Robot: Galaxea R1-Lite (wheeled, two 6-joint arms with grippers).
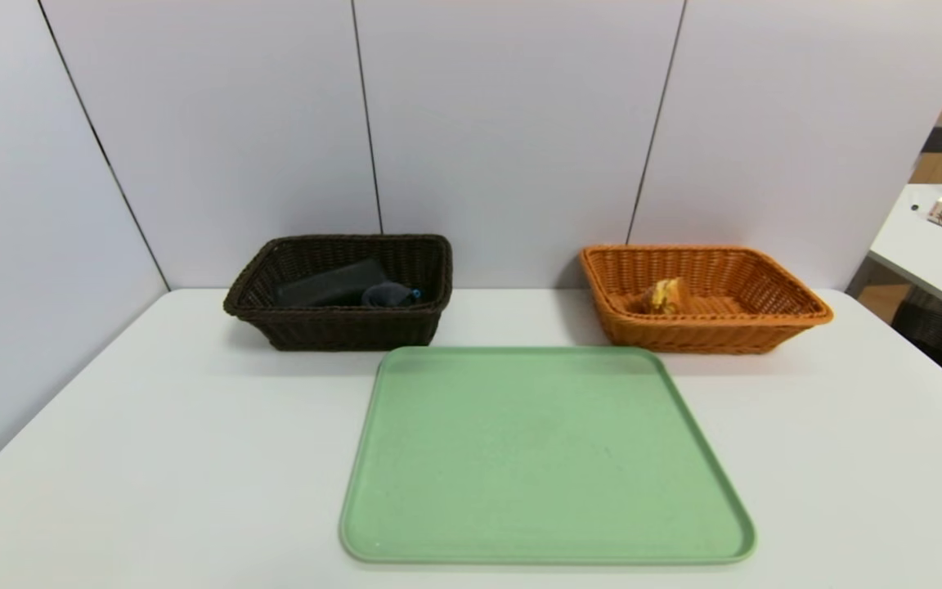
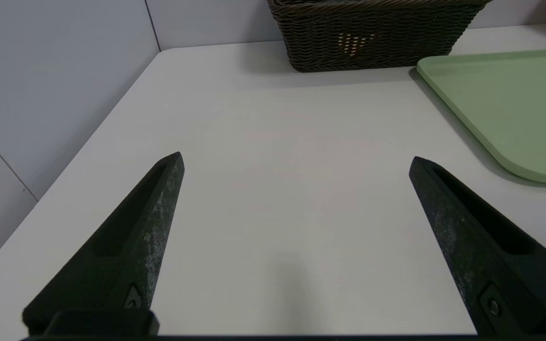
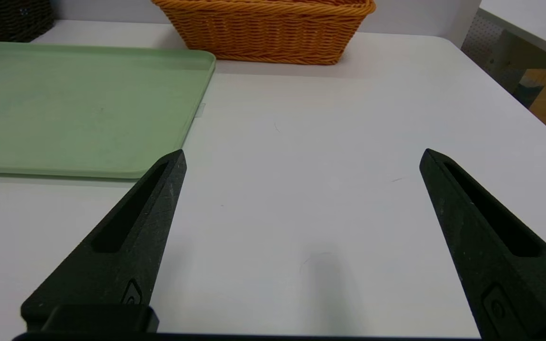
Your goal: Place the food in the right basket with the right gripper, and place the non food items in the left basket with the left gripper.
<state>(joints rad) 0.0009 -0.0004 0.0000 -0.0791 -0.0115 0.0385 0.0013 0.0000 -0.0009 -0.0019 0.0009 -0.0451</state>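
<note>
While woven baskets sit apart, smooth green tray

My head camera looks forward and down from high up at the white table, with the green tray at 12 o'clock. My two wrist cameras sit low and close over the tabletop, facing forward; each shares the tray's near edge with the head view.
</note>
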